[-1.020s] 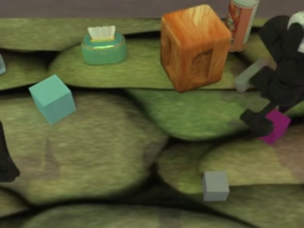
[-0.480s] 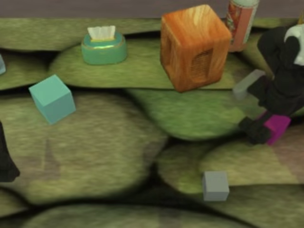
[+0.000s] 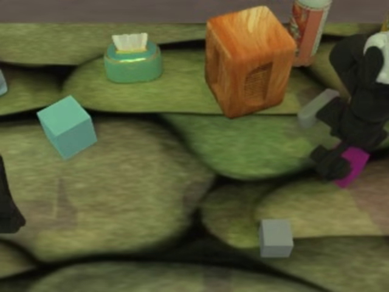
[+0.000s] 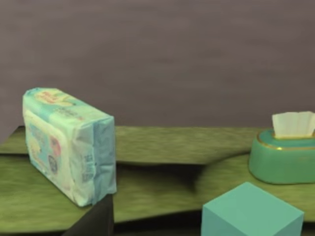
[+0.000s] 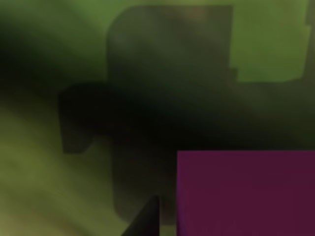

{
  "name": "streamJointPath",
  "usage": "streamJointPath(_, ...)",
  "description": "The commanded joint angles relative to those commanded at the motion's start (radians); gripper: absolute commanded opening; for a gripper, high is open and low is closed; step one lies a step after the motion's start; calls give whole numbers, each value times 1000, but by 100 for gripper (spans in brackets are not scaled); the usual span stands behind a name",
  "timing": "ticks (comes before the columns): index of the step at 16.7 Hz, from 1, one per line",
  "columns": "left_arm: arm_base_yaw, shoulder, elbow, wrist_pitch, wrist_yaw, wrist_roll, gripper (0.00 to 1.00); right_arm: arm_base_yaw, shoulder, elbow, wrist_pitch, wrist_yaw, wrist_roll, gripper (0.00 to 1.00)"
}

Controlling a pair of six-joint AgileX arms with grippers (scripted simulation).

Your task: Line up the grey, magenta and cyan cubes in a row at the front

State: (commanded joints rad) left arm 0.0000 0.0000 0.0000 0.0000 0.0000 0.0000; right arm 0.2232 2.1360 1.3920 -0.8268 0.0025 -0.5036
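Observation:
The magenta cube [image 3: 357, 165] lies at the right of the table, with my right gripper [image 3: 342, 163] down over it and open. In the right wrist view the cube [image 5: 246, 191] fills the lower corner, and one dark fingertip [image 5: 147, 219] stands beside its face with a narrow gap; the other finger is out of view. The small grey cube [image 3: 276, 238] rests alone near the front, right of centre. The large cyan cube [image 3: 67, 126] sits at the left, also seen from the left wrist [image 4: 251, 214]. My left gripper [image 3: 7, 210] is parked at the left edge.
A big orange wood-grain block [image 3: 249, 58] stands at the back, with a can [image 3: 310, 27] to its right. A round teal tissue box [image 3: 132, 59] is at the back left. A pack of wipes [image 4: 69, 145] lies at the far left.
My right gripper has come down lower and slightly forward over the magenta cube, which has barely shifted. The grey and cyan cubes and the left arm have not moved.

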Motion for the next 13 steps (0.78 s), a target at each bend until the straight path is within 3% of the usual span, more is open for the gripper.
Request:
streamJointPath(3, 0, 0, 0, 0, 0, 0, 100, 0, 0, 0, 0, 0, 0, 2)
streamJointPath(4, 0, 0, 0, 0, 0, 0, 100, 0, 0, 0, 0, 0, 0, 0)
streamJointPath(13, 0, 0, 0, 0, 0, 0, 100, 3, -28, 10, -18, -11, 7, 0)
